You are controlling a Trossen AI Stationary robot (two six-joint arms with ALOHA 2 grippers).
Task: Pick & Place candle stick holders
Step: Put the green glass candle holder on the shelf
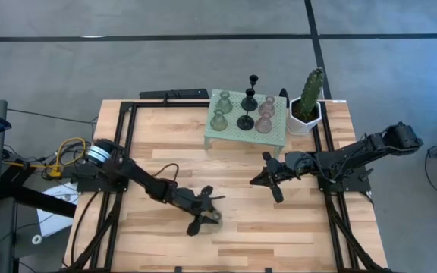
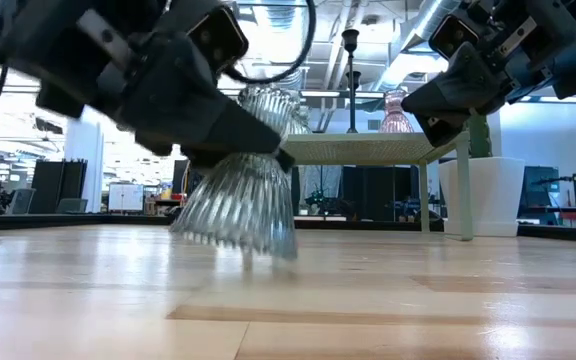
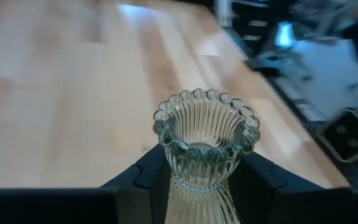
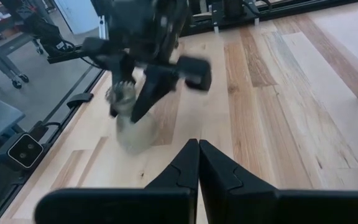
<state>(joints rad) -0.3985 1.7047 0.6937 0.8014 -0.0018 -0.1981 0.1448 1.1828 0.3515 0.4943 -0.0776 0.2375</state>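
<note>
Even overhead light falls on the wooden table [image 1: 279,220], bright but soft, and shadows under the arms stay faint. In the low view, ceiling lamps glare behind the arms (which turn to dark, blurred silhouettes) and sheen lies on the near boards. The left wrist view's background smears with blur, though the ribbed glass holder [image 3: 205,144] stays fairly crisp; in the right wrist view only the moving left arm and its holder blur.

left gripper [image 2: 230,135] clamping tilted glass holder [image 2: 236,195]

Left end effector [image 1: 203,214] reaches low mid-table, fingers clamped; right end effector [image 1: 268,176] hovers closed.
</note>
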